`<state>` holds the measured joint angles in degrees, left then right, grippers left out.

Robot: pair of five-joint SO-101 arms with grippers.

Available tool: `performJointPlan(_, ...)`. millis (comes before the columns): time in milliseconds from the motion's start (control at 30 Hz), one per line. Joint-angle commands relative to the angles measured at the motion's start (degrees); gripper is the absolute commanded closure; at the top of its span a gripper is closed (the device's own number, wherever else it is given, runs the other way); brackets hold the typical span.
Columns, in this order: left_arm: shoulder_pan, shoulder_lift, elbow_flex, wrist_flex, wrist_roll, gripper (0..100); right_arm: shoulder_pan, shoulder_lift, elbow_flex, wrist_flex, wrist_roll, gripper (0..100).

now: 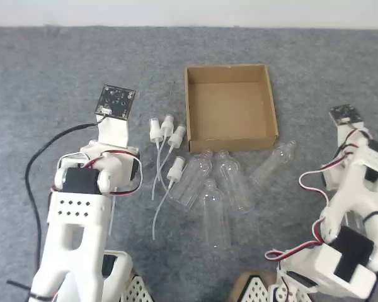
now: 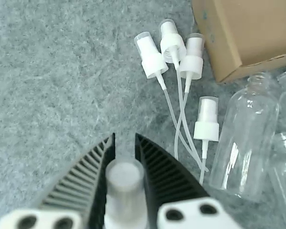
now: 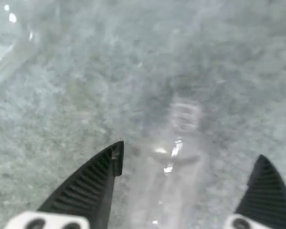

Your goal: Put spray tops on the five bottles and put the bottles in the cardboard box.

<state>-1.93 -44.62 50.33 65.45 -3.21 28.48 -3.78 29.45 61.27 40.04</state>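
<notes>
Grey carpet (image 1: pixel 50 75): spray tops (image 1: pixel 167 129), clear bottles (image 1: pixel 214 211), cardboard box (image 1: pixel 230 107).

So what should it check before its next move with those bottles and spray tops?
1. Left hand gripping a white spray top with a frosted cap: ok.
2. Right hand gripping a clear plastic bottle: not ok, the hand is wide open around it.
3. Brown cardboard box open and empty: ok.
4. Four spare white spray tops lying within sight on the grey carpet: ok.
5. Held top's tube straight enough to enter a bottle: cannot tell.
</notes>
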Motion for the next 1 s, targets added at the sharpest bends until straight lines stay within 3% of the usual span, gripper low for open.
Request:
performJointPlan(0,0.1,-1.0,0.0,-1.8,-0.4,99,2.6,-3.6,-5.7,1.1,-0.1,73.4)
performJointPlan(67,0.1,-1.0,0.1,-1.9,-0.4,99,2.6,-3.3,-5.4,1.2,1.6,77.2)
performJointPlan(567,0.2,-1.1,0.2,-2.0,-0.2,99,2.9,6.9,-5.1,0.6,2.5,77.9)
performJointPlan(733,0.2,-1.5,0.0,-2.0,-0.4,99,2.3,6.7,-9.1,1.5,2.1,99.8)
performJointPlan(833,0.2,-1.7,-2.5,-2.2,-0.5,99,-0.6,4.1,-15.2,8.9,1.8,98.7)
performJointPlan(967,0.1,-4.2,-10.7,1.1,-0.4,99,-10.2,-6.6,-20.8,16.4,-6.2,99.4)
